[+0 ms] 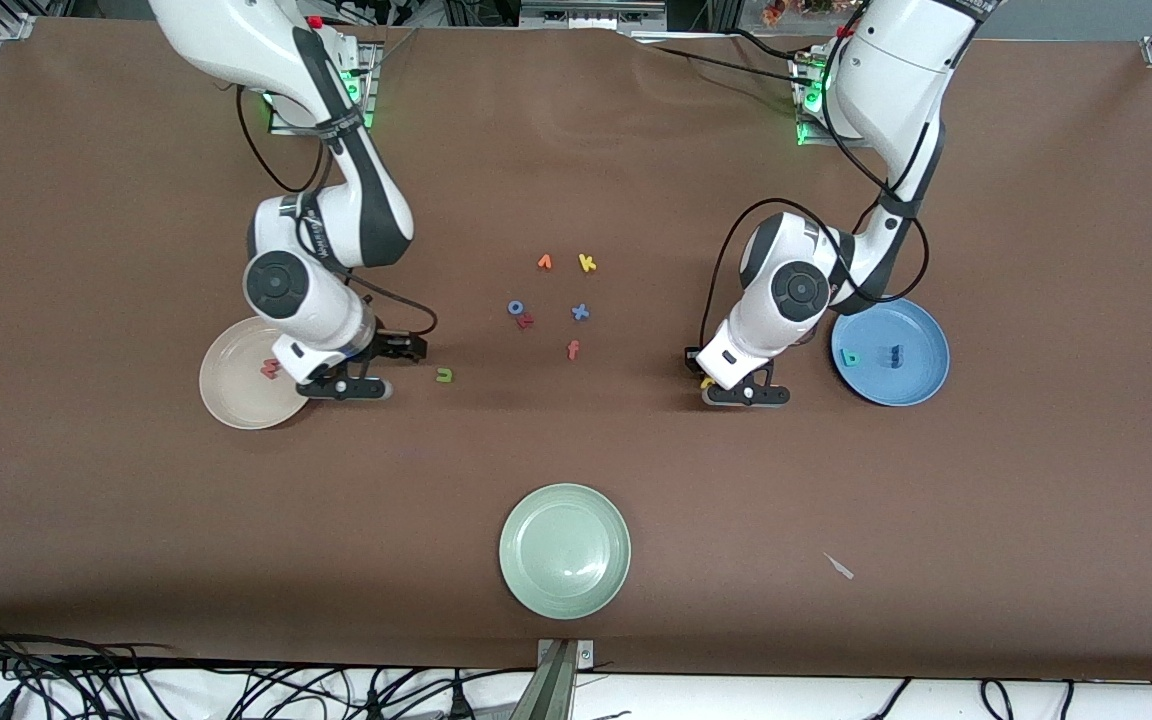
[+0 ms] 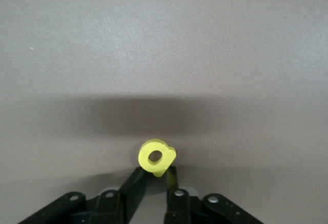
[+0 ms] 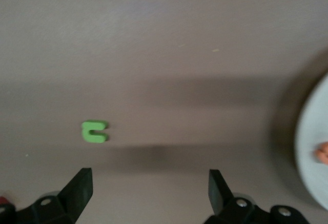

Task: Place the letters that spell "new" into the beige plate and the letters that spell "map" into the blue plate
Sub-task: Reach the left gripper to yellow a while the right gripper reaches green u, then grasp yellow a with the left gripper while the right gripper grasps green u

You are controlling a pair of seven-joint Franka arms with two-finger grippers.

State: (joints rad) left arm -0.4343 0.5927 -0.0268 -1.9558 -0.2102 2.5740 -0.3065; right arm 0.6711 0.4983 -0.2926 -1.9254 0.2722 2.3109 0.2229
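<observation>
The beige plate [image 1: 236, 395] lies at the right arm's end of the table with the salmon-red w [image 1: 270, 368] in it. My right gripper [image 1: 351, 388] [image 3: 151, 180] hangs open and empty beside the plate, between it and the green n [image 1: 444, 375] [image 3: 95, 131] on the table. The orange e [image 1: 573, 350] lies near the middle. My left gripper [image 1: 741, 393] [image 2: 156, 172] is partly open around the yellow a [image 2: 156, 157] [image 1: 707, 382], low over the table beside the blue plate [image 1: 921, 385]. That plate holds the teal p [image 1: 848, 356] and the blue m [image 1: 896, 355].
Loose letters lie mid-table: an orange v [image 1: 544, 262], a yellow k [image 1: 587, 263], a blue o [image 1: 515, 308], a dark red r [image 1: 525, 321] and a blue x [image 1: 580, 312]. A pale green plate [image 1: 565, 550] sits nearest the front camera. A small scrap [image 1: 839, 566] lies toward the left arm's end.
</observation>
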